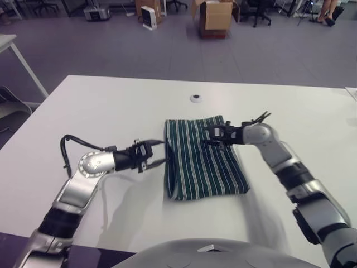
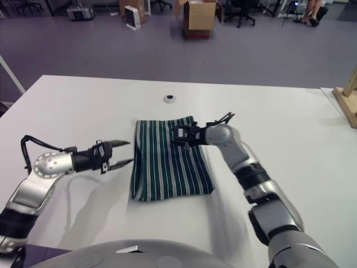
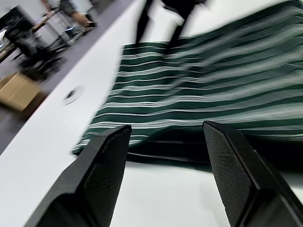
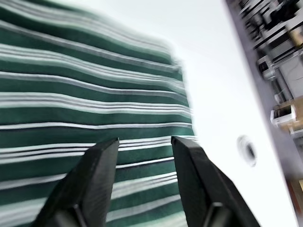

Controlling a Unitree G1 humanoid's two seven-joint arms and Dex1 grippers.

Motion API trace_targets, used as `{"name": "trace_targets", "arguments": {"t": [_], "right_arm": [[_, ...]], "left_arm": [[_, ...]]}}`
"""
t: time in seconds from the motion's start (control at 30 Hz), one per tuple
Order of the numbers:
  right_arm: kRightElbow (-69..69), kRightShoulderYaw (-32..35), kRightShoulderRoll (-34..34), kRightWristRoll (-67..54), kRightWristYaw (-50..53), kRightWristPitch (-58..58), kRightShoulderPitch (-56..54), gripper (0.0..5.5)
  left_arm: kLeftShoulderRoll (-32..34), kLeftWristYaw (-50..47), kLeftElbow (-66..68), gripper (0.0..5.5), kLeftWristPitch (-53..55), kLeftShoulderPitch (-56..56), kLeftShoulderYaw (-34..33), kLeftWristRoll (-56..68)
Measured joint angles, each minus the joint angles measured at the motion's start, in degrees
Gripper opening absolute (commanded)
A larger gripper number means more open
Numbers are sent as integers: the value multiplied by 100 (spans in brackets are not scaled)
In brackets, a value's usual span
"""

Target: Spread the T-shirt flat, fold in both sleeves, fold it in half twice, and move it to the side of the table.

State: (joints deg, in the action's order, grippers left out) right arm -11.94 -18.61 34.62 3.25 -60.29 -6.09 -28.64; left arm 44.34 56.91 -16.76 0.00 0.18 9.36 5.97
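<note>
Lying folded mid-frame on the table (image 1: 111, 106), long axis top-to-bottom, the T-shirt (image 1: 203, 162) is faced at its left edge by the spread left hand (image 1: 164, 152) and overhung by the spread right hand (image 1: 209, 135).

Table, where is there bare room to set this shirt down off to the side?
Bare: the table to the far right of the shirt, and the far left corner beside the disc. Crowded: the shirt's left edge, where the left gripper sits, and its far end under the right gripper.
</note>
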Motion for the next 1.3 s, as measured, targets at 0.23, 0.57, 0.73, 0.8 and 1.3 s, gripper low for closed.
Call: {"name": "trace_targets", "arguments": {"t": [0.23, 0.57, 0.73, 0.8, 1.3], "right_arm": [[757, 324, 1909, -821, -1959, -1436, 1618, 206], [160, 187, 1895, 66, -1372, -3279, 1934, 206], [-210, 252, 2152, -66, -1476, -3375, 1628, 254], [-294, 233, 2147, -58, -1469, -3429, 1578, 286], [-34, 36, 1982, -114, -1254, -3345, 1617, 292]], "left_arm": [[404, 355, -1101, 279, -419, 551, 686, -580], [454, -62, -257, 279, -1695, 457, 1193, -1893], [826, 68, -129, 282, -2029, 306, 1055, -1984], [834, 61, -93, 282, -2038, 232, 1061, -2028], [-328, -851, 1051, 264, -2924, -554, 1913, -2596]]}}
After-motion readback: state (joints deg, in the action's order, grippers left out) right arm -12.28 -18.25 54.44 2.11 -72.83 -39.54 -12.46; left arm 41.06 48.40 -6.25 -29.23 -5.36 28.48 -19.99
